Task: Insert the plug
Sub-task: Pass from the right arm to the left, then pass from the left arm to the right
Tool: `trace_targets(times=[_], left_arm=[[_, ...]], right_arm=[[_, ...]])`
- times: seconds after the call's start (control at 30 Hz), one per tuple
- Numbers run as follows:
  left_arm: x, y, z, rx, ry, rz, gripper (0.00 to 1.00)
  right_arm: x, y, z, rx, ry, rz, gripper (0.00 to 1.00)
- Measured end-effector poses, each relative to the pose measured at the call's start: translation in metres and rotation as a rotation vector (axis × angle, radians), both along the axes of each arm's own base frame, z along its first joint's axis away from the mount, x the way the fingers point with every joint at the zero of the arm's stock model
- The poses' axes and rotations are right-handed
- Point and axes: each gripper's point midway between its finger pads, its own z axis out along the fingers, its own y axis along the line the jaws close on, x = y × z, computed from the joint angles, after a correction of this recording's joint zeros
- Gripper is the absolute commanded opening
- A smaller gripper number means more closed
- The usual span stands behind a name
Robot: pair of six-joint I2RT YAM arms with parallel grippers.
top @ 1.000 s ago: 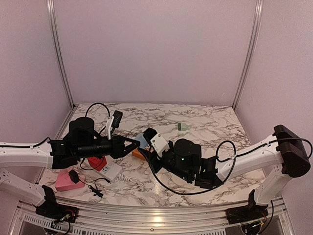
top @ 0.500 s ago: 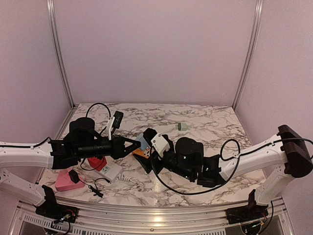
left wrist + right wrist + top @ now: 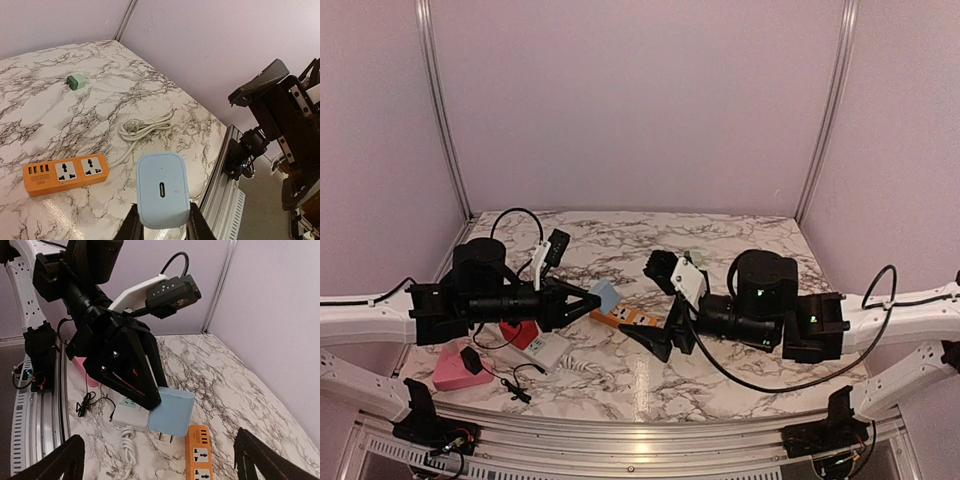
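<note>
Pale-blue plug (image 3: 163, 189) pinched between left fingers (image 3: 130, 228), raised at 10 o'clock of orange power strip (image 3: 632, 319) on marble worktop (image 3: 740, 250), right fingers (image 3: 65, 460) spread wide.

Two power strips are counted: one orange power strip (image 3: 65, 173) (two sockets (image 3: 66, 171) are seen on its face) and one white power strip (image 3: 548, 348). One light blue plug (image 3: 163, 187) is counted, and one small green adapter (image 3: 76, 81). One pink block (image 3: 448, 372), one red object (image 3: 520, 333) and two coiled white cables (image 3: 145, 127) are also recorded.
</note>
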Motion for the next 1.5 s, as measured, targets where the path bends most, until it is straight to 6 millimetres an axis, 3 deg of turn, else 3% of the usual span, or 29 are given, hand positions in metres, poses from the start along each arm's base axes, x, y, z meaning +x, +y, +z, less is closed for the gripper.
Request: trace_targets(times=[0.1, 0.27, 0.47, 0.7, 0.87, 1.17, 1.33, 1.5], left_arm=[[-0.004, 0.001, -0.006, 0.057, -0.007, -0.029, 0.00], [-0.013, 0.000, -0.002, 0.118, -0.044, -0.098, 0.00], [-0.033, -0.003, -0.002, 0.185, -0.076, -0.205, 0.00], [-0.063, -0.022, -0.017, 0.318, -0.140, -0.346, 0.00], [-0.078, -0.024, -0.028, 0.371, -0.179, -0.402, 0.00], [-0.087, -0.022, -0.007, 0.324, -0.254, -0.430, 0.00], [-0.094, -0.024, -0.008, 0.319, -0.261, -0.460, 0.00], [-0.096, -0.024, -0.009, 0.322, -0.262, -0.466, 0.00]], right_arm=[[-0.009, -0.002, 0.007, -0.075, 0.027, 0.069, 0.98], [-0.008, -0.011, 0.017, -0.126, 0.079, 0.130, 0.95], [-0.017, -0.017, -0.006, -0.224, 0.174, 0.211, 0.93], [-0.030, 0.005, -0.030, -0.308, 0.287, 0.337, 0.86], [-0.038, 0.011, -0.048, -0.343, 0.346, 0.391, 0.82], [-0.051, 0.014, -0.043, -0.314, 0.373, 0.465, 0.73], [-0.054, 0.017, -0.038, -0.290, 0.379, 0.492, 0.58], [-0.056, 0.020, -0.043, -0.293, 0.396, 0.507, 0.55]])
